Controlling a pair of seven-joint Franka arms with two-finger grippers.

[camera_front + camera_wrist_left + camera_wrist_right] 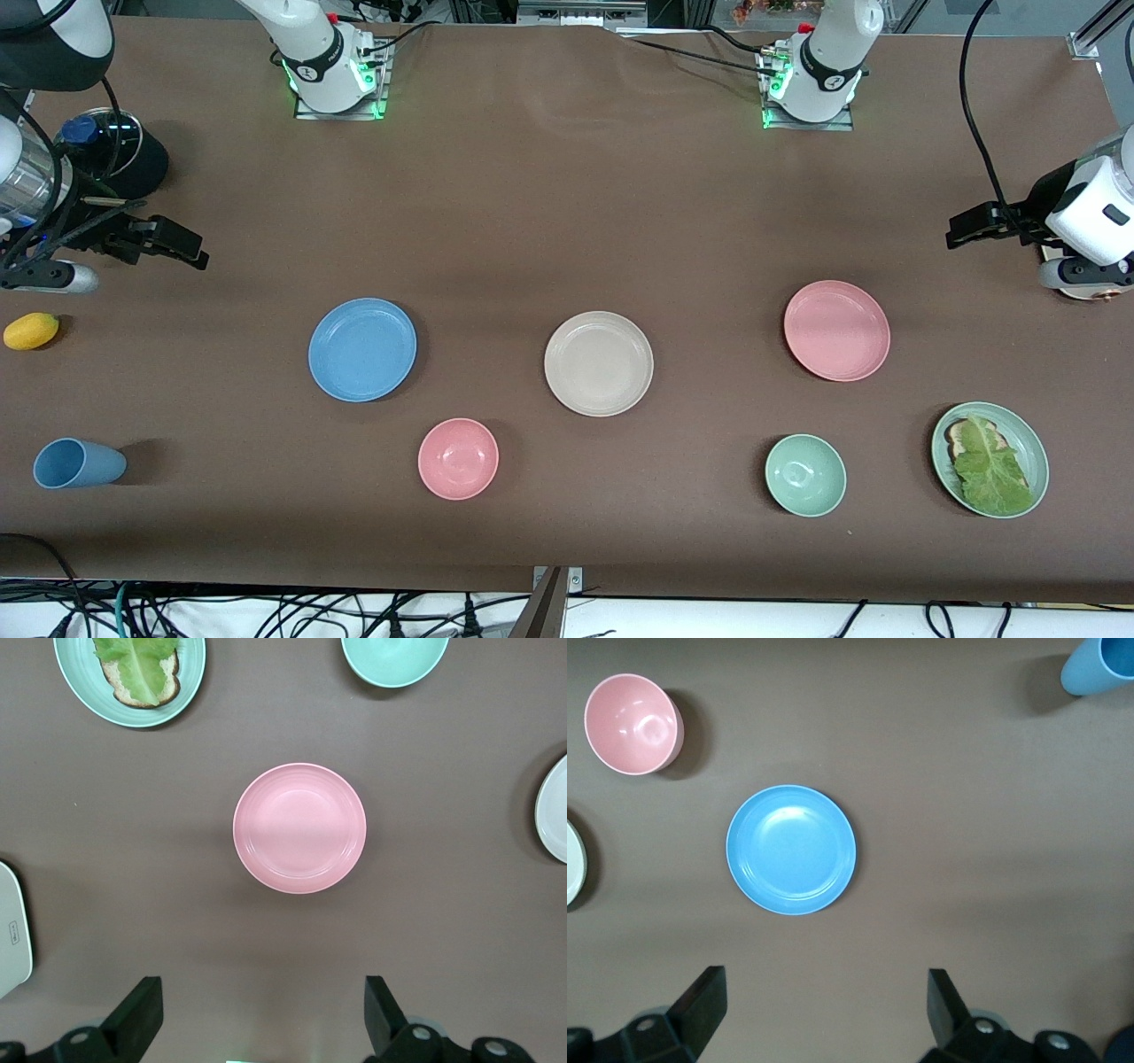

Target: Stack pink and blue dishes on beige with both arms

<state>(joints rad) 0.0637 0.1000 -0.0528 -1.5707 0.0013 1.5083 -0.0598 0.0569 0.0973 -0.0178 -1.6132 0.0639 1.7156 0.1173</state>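
The pink bowl point(458, 458) and green bowl point(805, 475) lie nearest, untouched. Both the left end effector point(264, 1019) and right end effector point(824, 1014) hang wide open and empty. Each should descend squarely on its plate's rim, the pink plate point(299, 827) and blue plate point(791, 849), before carrying to the beige plate point(599, 363).

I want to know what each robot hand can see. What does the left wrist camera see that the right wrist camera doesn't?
Only the left wrist view shows the pink plate, the green bowl, the green plate holding bread and lettuce, and the open left gripper.

Only the right wrist view shows the blue plate, the pink bowl, the blue cup, and the open right gripper.

Both show the brown table and an edge of the beige plate, with nothing stacked on it.
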